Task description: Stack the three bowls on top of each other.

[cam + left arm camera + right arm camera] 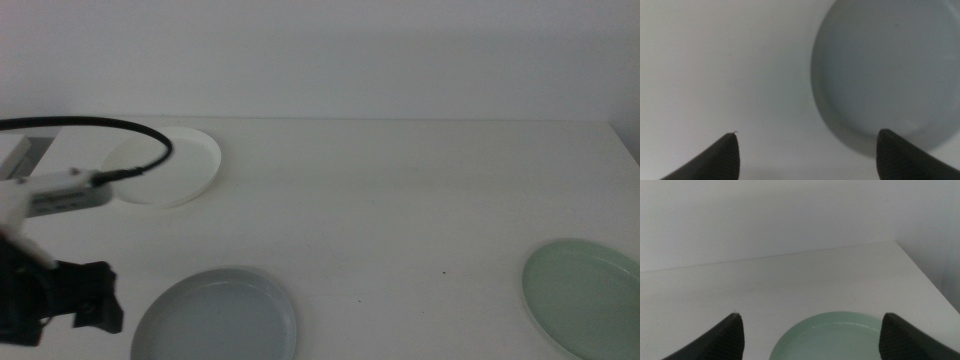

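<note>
— Left end effector [75, 305] hovers at the near left of the bench [400, 200], jaws spread wide and empty, just beside the grey bowl [215, 315]. Where are the other bowls?

— White bowl [165, 165] sits far left, behind the arm; green bowl [585, 295] lies near right, well apart from both. Right end effector [812, 340] waits over the green bowl's near side, also wide and empty.

— How will they handle?

— I judge them stiff, glazed, likely slippery and breakable, and light enough. They're shallow with low rims, so pinch the rim edge, one jaw inside, one outside.

— Any writing?

— None readable on bowls, arms or bench.
</note>
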### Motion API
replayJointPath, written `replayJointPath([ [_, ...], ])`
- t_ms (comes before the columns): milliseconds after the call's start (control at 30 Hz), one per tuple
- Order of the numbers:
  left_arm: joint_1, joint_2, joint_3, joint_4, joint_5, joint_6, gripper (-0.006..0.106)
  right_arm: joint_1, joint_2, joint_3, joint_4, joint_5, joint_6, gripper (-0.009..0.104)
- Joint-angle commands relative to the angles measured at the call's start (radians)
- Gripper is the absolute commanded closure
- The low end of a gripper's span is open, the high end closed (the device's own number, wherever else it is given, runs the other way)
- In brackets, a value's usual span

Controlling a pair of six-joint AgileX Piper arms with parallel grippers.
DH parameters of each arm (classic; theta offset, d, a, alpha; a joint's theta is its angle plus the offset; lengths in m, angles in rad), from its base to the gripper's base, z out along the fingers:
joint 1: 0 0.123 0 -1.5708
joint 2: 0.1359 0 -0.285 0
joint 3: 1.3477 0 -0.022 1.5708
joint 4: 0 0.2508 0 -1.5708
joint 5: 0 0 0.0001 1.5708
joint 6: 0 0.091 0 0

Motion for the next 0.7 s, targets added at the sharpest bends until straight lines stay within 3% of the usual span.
replayJointPath([
  [0,-0.031,0.069,-0.010,0.002,-0.075,0.023,0.007,-0.005,-0.004,0.004,-0.011,-0.009,-0.006,0.004],
  [467,-0.120,0.437,0.019,-0.019,-0.327,0.001,0.007,-0.005,-0.004,0.004,-0.011,-0.009,-0.006,0.004],
  [667,-0.146,0.505,0.019,-0.021,-0.339,0.001,0.024,-0.005,-0.004,0.004,-0.011,-0.009,-0.006,0.004],
])
